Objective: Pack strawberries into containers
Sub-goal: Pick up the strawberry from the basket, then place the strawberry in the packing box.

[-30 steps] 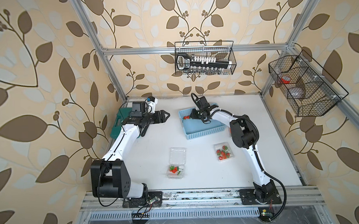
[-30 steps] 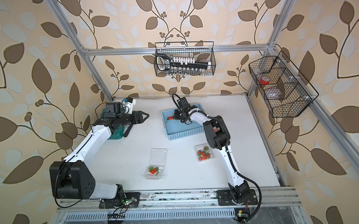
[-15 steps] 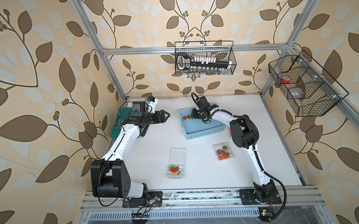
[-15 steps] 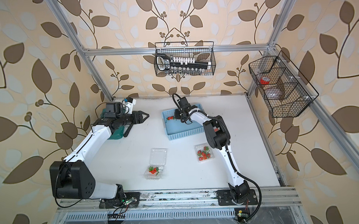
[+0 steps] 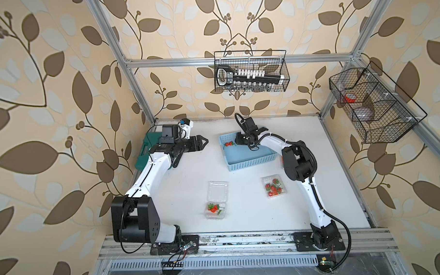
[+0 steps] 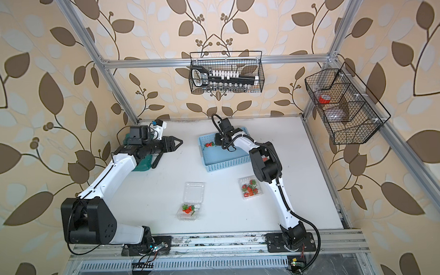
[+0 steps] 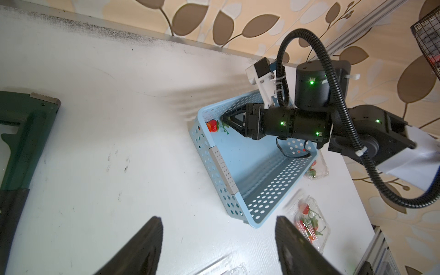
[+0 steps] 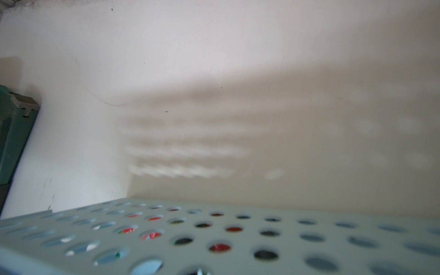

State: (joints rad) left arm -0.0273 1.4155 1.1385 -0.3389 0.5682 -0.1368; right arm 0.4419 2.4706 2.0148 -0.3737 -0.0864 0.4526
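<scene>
A light blue perforated basket (image 5: 250, 164) stands at the back middle of the table. Two strawberries lie in its far left corner. My right gripper (image 5: 234, 143) (image 7: 222, 119) reaches down into that corner, its tip right beside one berry's green cap; how its jaws stand does not show. The right wrist view shows mostly the table top and the basket wall (image 8: 238, 233), with red behind its holes. My left gripper (image 5: 205, 141) (image 7: 217, 217) hovers open and empty left of the basket. An open container (image 5: 217, 198) holds a few strawberries (image 5: 213, 208). A second container (image 5: 274, 186) holds several.
A third clear container (image 7: 316, 169) with berries sits beside the basket, mostly behind the right arm. A dark green tool case (image 5: 142, 156) lies at the back left under the left arm. Wire baskets hang on the back wall (image 5: 250, 75) and the right wall (image 5: 374, 107).
</scene>
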